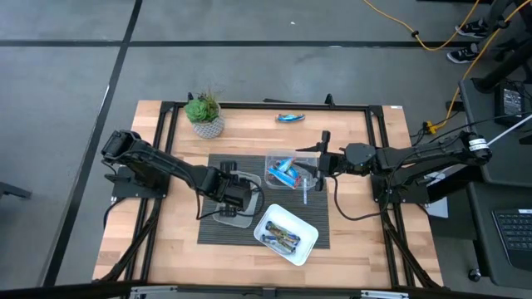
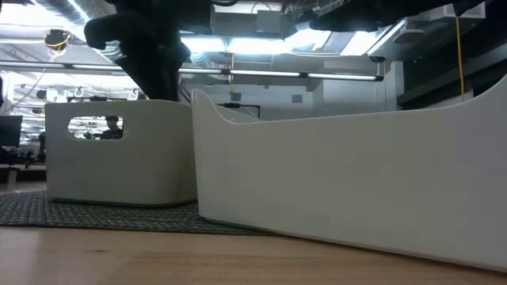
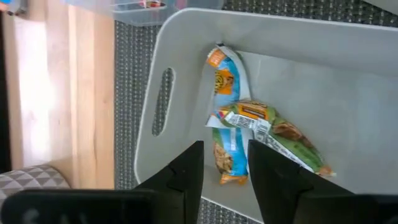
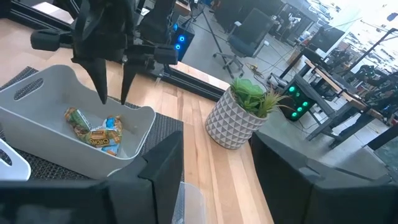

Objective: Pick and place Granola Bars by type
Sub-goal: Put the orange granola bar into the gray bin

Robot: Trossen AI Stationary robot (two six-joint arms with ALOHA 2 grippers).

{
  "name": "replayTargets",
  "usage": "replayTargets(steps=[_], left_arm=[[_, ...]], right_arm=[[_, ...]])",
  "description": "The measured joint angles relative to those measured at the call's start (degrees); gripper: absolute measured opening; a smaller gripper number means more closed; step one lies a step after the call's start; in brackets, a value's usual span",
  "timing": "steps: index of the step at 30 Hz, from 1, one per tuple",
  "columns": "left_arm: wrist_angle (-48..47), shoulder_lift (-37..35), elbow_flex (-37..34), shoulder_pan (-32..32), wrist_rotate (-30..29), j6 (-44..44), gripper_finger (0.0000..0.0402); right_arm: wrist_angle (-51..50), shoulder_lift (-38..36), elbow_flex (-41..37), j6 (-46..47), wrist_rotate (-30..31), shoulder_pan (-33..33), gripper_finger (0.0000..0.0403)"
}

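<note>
Your left gripper (image 4: pixel 114 96) hangs fingers apart over the grey tray (image 4: pixel 134 134). Two bars (image 3: pixel 245 134) lie just below. Your right gripper (image 1: pixel 309 176), also open, waits nearby.

A light wooden table (image 1: pixel 166 241) with a black frame fills the centre of the overhead view, standing on a grey floor (image 1: pixel 66 75) crossed by dark lines. A dark woven mat (image 1: pixel 320 228) covers the table's middle. On the mat sit three trays: a grey tray (image 1: pixel 223 218) at lower left of centre, a clear tray (image 1: pixel 274 163) at centre and a white tray (image 1: pixel 306 242) at lower centre. Directly on the bare wood, a small potted plant (image 1: pixel 204 115) in a patterned pot stands at upper left, and a single blue granola bar (image 1: pixel 290 118) lies near the table's upper edge, well apart from the mat.
</note>
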Motion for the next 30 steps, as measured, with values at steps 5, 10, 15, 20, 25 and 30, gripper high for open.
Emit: replayTargets(steps=[5,10,15,20,25,30], left_arm=[[0.1,0.0,0.0,-0.1,-4.2,-0.3,0.0114],[0.3,0.0,0.0,-0.2,-7.0,-3.0,0.0114],[0.3,0.0,0.0,-0.5,-7.4,-5.7,0.0114],[0.3,0.0,0.0,-1.4,-7.9,-6.2,0.0114],[0.4,0.0,0.0,-2.1,-9.2,-6.2,0.0115],[0.4,0.0,0.0,-3.0,-9.6,-6.1,0.0114]], right_arm=[[-1.5,0.0,0.0,-1.2,0.0,0.0,0.0192],[0.3,0.0,0.0,-2.9,0.1,-3.7,0.0192],[-4.7,0.6,3.2,0.6,-0.1,-15.4,0.0192],[-13.1,3.4,9.7,4.2,-9.3,-26.9,0.0193],[-23.8,10.3,18.6,4.3,-11.1,-33.1,0.0233],[-35.2,21.3,29.1,3.3,-14.0,-36.5,0.0308]])
